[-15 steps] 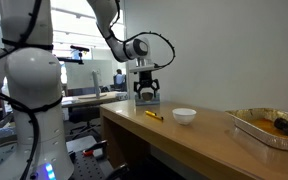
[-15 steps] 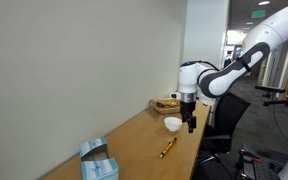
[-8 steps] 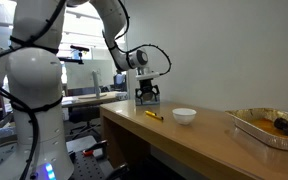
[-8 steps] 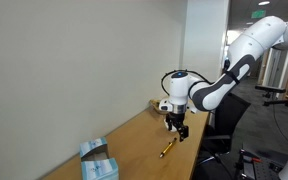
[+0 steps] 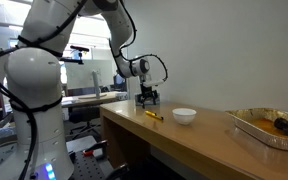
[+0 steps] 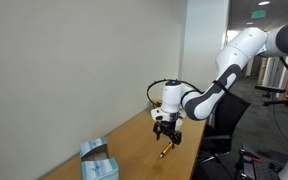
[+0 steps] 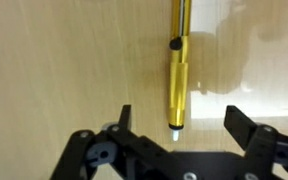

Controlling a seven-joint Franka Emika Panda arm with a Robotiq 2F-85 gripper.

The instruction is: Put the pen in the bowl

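The yellow pen (image 7: 177, 70) lies flat on the wooden table, its pale tip pointing toward me in the wrist view. It also shows in both exterior views (image 5: 155, 115) (image 6: 166, 150). My gripper (image 7: 181, 122) is open, its two fingers either side of the pen's near tip, just above the table. In both exterior views the gripper (image 5: 148, 99) (image 6: 165, 136) hangs right over the pen. The small white bowl (image 5: 185, 116) stands on the table a short way from the pen. In an exterior view the arm hides it.
A silver foil tray (image 5: 267, 127) holding a dark object sits at the table's far end. A blue-white box (image 6: 99, 162) lies near the other end. A plain wall (image 6: 74, 70) runs along the table's back edge. The front edge drops off near the pen.
The arm has moved away from the bowl toward the pen and come down, so the open gripper now hangs just over the pen.
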